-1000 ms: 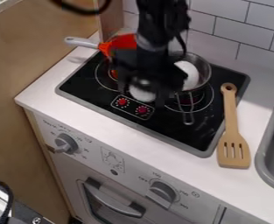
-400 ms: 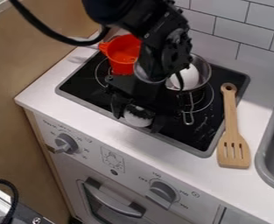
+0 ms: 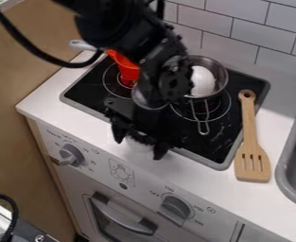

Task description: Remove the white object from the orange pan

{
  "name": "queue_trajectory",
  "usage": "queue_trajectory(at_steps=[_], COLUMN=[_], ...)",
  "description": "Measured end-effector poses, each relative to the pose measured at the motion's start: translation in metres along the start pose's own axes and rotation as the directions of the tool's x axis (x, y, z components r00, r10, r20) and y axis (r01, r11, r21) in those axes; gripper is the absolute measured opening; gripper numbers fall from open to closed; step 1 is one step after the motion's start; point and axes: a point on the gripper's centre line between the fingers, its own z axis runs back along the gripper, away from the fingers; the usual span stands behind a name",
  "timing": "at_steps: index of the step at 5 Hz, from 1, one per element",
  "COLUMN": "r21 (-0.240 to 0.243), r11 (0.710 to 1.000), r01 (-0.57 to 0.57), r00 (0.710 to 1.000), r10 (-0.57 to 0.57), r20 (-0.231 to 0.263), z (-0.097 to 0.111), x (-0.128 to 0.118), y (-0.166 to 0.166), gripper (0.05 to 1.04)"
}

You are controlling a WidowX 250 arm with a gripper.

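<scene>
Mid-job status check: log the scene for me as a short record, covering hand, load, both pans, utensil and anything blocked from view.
hand: over the counter in front of the stove top
load: white object, between the fingers of the hand
orange pan: on the stove's left rear, partly behind the arm
metal pan: right of the arm, holding a white egg-shaped item
utensil: wooden spatula, right of the stove
blocked: much of the orange pan's inside

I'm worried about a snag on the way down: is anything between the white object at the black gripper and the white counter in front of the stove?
Nothing visible stands between the white object and the counter. The slotted wooden spatula lies off to one side.
</scene>
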Motion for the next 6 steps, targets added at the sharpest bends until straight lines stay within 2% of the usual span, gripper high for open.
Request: queue_trajectory(at_steps=[1,2,3,4,6], r21=[-0.023,-0.043,-0.057,-0.054,-0.018], r11=[1.0,0.999,0.998,0.998,1.0], r01=[-0.011,-0.02,-0.017,-0.016,-0.023], r00=[1.0,0.999,0.999,0.999,0.999], r10=[0.012,0.022,0.02,0.017,0.022], r20=[0.019,0.044,0.042,0.03,-0.042], z=[-0.007,-0.008,-0.009,-0.005,0.019], x=[-0.005,-0.001,0.001,0.006,0.022], y=[0.004,0.004,0.007,0.008,0.004], gripper=[0.854,0.898,1.006,1.001,1.001])
